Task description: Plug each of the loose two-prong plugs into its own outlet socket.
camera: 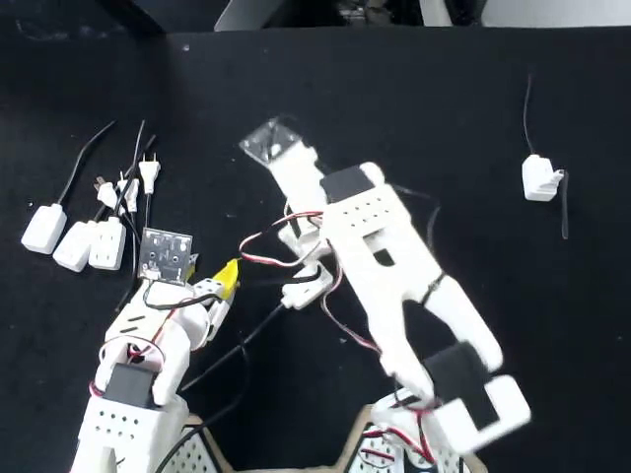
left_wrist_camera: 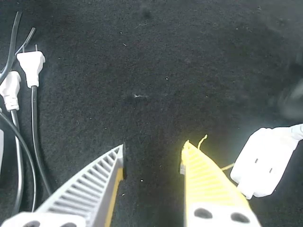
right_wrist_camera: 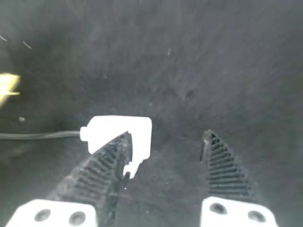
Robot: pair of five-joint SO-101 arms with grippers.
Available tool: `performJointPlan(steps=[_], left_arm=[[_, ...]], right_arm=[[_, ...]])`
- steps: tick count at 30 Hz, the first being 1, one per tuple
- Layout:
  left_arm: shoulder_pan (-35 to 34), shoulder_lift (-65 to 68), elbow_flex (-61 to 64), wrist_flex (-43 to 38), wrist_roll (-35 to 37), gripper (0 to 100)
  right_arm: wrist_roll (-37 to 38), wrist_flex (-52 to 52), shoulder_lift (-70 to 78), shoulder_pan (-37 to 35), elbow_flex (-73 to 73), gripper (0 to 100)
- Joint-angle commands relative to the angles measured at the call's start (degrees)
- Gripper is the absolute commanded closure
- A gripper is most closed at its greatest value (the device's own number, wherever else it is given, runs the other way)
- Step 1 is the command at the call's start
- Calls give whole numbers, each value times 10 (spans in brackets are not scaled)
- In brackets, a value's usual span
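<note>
A white outlet socket (camera: pixel 299 293) on a black cord lies mid-table between the two arms. In the right wrist view this socket (right_wrist_camera: pixel 120 134) sits partly behind one dark finger (right_wrist_camera: pixel 106 163); my right gripper (right_wrist_camera: pixel 165 142) is open well above the cloth, with bare cloth between its fingers. My left gripper (left_wrist_camera: pixel 154 151) is also open and holds nothing, the same socket (left_wrist_camera: pixel 262 163) lying just outside its yellow finger (left_wrist_camera: pixel 203 175). Loose two-prong plugs (camera: pixel 150 173) lie at the far left, two of them (left_wrist_camera: pixel 31 65) beside my left gripper (camera: pixel 222 284).
Three white sockets (camera: pixel 74 244) sit in a row at the left edge, their black cords tangled with the plugs. Another white socket (camera: pixel 540 177) with a cord lies far right. The right arm (camera: pixel 375 236) stretches across the middle. The cloth beyond it is open.
</note>
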Motion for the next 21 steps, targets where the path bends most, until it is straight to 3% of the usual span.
performJointPlan(steps=[1,4,11,17,21], left_arm=[[-5,-5,-12,-12,-5,802],[-6,-5,-12,-12,-5,802],[-97,-5,-31,-12,21,802],[-131,-5,-32,-13,53,802],[-129,-5,-32,-14,53,802]], right_arm=[[6,55,-80,6,-110,776],[29,107,-108,40,-181,776],[239,236,-124,59,-155,776],[411,273,-240,60,-18,781],[440,252,-296,16,149,803]])
